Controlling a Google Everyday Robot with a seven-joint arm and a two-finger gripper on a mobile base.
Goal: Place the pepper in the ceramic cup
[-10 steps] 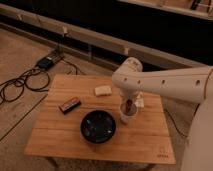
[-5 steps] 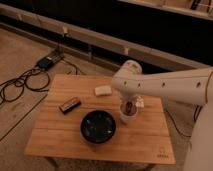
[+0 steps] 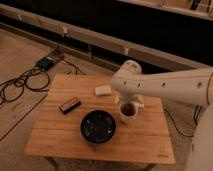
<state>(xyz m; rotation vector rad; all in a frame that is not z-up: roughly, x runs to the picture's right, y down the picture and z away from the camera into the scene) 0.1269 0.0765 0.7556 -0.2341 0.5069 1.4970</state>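
Since half a second ago the white arm (image 3: pixel 165 85) has barely shifted: it reaches in from the right and bends down over the same spot on the surface (image 3: pixel 60 135), while everything lying there has kept its place. Its hand (image 3: pixel 128 106) sits directly above the ceramic cup (image 3: pixel 128 114), low enough that its lower end reaches the cup's rim, and it is partly open. The cup stands upright toward the right side of the surface, just beside the black bowl (image 3: pixel 98 126) at its lower left, so close that their rims nearly meet. A dark reddish shape shows in the cup's opening under the hand; this seems to be the pepper (image 3: pixel 129 109), lying in the cup and no longer held. A pale beige block (image 3: pixel 103 90) lies behind the cup near the far edge of the surface, partly next to the arm's rounded joint. A dark flat bar (image 3: pixel 69 105) lies at an angle on the left half, well apart from the cup. On the floor to the left, black cables (image 3: pixel 20 85) loop around toward a small dark box (image 3: pixel 46 62).
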